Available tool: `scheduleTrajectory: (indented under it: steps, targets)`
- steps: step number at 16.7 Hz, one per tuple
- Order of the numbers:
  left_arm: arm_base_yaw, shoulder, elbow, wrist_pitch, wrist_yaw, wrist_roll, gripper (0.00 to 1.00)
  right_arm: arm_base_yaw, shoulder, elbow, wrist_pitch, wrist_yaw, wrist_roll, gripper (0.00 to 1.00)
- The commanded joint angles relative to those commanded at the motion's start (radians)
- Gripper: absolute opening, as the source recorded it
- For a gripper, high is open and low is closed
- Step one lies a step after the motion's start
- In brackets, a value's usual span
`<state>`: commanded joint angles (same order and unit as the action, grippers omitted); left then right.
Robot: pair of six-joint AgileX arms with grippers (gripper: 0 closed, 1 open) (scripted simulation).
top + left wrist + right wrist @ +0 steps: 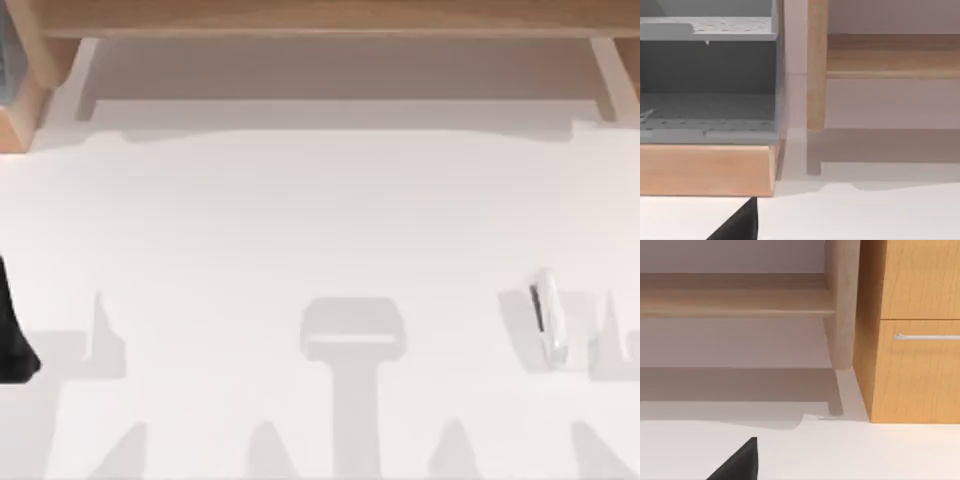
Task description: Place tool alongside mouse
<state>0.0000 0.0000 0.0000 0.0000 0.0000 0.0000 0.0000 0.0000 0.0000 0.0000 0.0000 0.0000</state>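
Slim whitish-silvery tool (547, 317) with thin dark strip along its left side lies lengthwise on white table (320, 220), right part, alone. My left arm: dark shape (12, 335) at left edge. My left wrist view adds grey perforated shelf unit (707, 75); right wrist view, wooden drawer cabinet (915, 330). Finger state of either gripper: cannot tell.

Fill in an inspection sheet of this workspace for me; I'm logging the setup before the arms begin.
Surface: white table, crossed by grey shadows along its near edge.
Job's things: tool, slim and whitish with a dark strip, lying flat near the table's right side.
Clutter: nothing seen.
Grippers: a dark part shows in each wrist view, pincer state unclear.
Cables: nothing seen.
Surroundings: wooden shelf along the far side, grey shelving unit to the left, wooden drawer cabinet with a metal handle.
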Motion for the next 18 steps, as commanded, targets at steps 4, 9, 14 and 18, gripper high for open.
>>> scheduleTrajectory:
  steps: [4, 9, 14, 18]
  targets:
    - [0.0, 0.0, 0.0, 0.0, 0.0, 0.0, 1.0, 0.007, 0.031, 0.029, -0.022, 0.001, 0.007, 1.0]
    - [0.0, 0.0, 0.0, 0.0, 0.0, 0.0, 1.0, 0.062, 0.296, 0.244, -0.183, 0.002, 0.058, 1.0]
    - [0.0, 0.0, 0.0, 0.0, 0.0, 0.0, 1.0, 0.147, 0.792, 0.561, -0.434, -0.003, 0.14, 1.0]
    - [0.0, 0.0, 0.0, 0.0, 0.0, 0.0, 1.0, 0.217, 1.223, 0.819, -0.647, -0.01, 0.21, 1.0]
